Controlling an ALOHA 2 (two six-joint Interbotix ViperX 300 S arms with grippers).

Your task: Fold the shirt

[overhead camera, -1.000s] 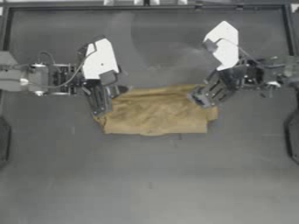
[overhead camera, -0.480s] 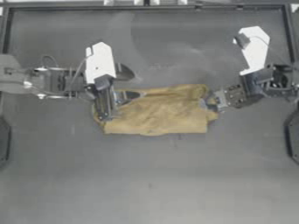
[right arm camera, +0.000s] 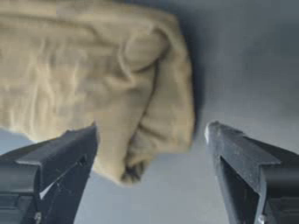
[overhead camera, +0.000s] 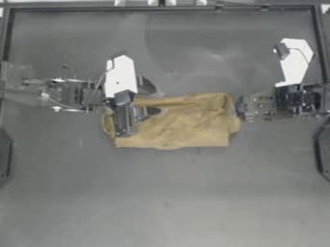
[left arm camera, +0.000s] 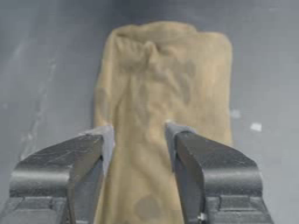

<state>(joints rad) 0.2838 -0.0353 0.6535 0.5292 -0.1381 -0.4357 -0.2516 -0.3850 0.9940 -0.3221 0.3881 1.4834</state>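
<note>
Dark grey matte table (overhead camera: 168,202) fills the view; raised dark frame rail (overhead camera: 161,8) along 12 o'clock edge. Even, diffuse lighting.

Shirt (overhead camera: 184,126) soft matt tan cloth w/ wrinkles; table (overhead camera: 168,202) matt dark grey, smooth; left gripper (left arm camera: 139,140) jaws dull grey.
</note>
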